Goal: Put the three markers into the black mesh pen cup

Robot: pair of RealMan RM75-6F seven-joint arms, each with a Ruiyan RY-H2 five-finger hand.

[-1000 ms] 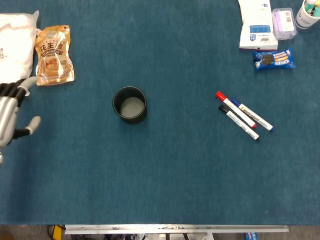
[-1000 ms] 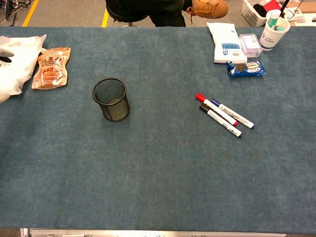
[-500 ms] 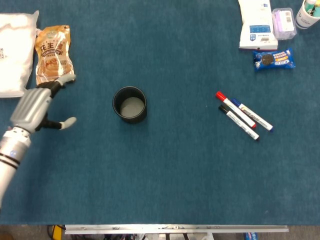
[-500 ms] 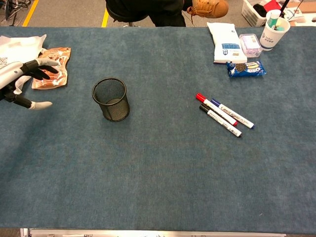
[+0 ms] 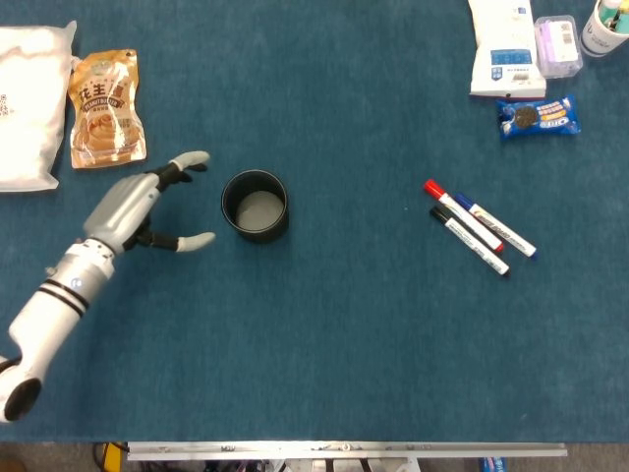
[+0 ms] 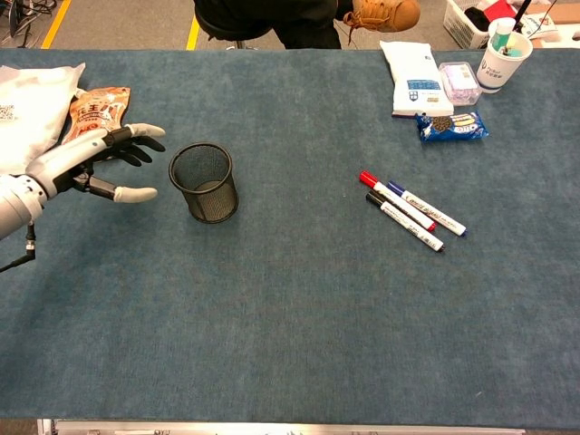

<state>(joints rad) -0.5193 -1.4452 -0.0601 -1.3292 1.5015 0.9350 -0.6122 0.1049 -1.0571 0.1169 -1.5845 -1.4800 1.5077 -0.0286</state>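
The black mesh pen cup (image 5: pixel 256 206) (image 6: pixel 205 182) stands upright and empty, left of the table's middle. Three markers lie side by side to its right: one with a red cap (image 5: pixel 462 214) (image 6: pixel 396 199), one with a blue cap (image 5: pixel 495 225) (image 6: pixel 426 207) and one with a black cap (image 5: pixel 469 240) (image 6: pixel 404 221). My left hand (image 5: pixel 142 205) (image 6: pixel 101 164) hovers just left of the cup, fingers spread toward it, holding nothing. No part of my right hand shows in either view.
An orange snack pouch (image 5: pixel 104 109) (image 6: pixel 93 123) and a white bag (image 5: pixel 29 105) (image 6: pixel 32 109) lie at the far left. At the back right are a white packet (image 5: pixel 505 46), a small clear box (image 5: pixel 557 45), a blue cookie pack (image 5: pixel 537 116) and a paper cup (image 6: pixel 504 54).
My left hand has swept in from the left edge toward the pen cup, now close beside it. Cup and markers have not moved.
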